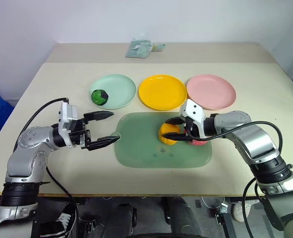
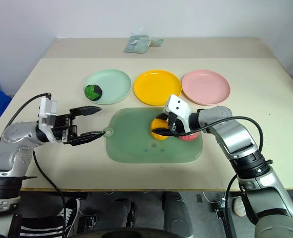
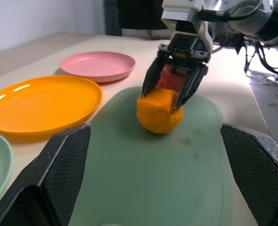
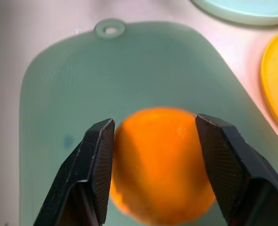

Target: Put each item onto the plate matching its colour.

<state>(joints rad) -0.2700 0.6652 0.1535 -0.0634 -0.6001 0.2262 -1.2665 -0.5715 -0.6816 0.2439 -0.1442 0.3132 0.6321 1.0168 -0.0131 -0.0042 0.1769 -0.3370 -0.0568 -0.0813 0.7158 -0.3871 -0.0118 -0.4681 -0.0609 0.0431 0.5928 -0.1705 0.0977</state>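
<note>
My right gripper (image 1: 169, 128) is shut on the orange-yellow fruit (image 1: 169, 135), one finger on each side; the fruit rests on the green mat (image 1: 146, 148). Right behind that gripper lies the pinkish-red apple (image 1: 200, 142), partly hidden by it. A dark green and black fruit (image 1: 100, 96) sits on the mint green plate (image 1: 120, 88). The yellow plate (image 1: 162, 92) and the pink plate (image 1: 211, 91) stand beside it, both bare. Over the table at the mat's left edge, my left gripper (image 1: 114, 127) is open and points toward the mat.
A small pale green cloth bundle (image 1: 140, 48) lies at the table's far edge. The mat's ring tab (image 1: 116, 139) is just in front of the left gripper's lower fingertip. Bare tabletop lies to the left and right of the mat.
</note>
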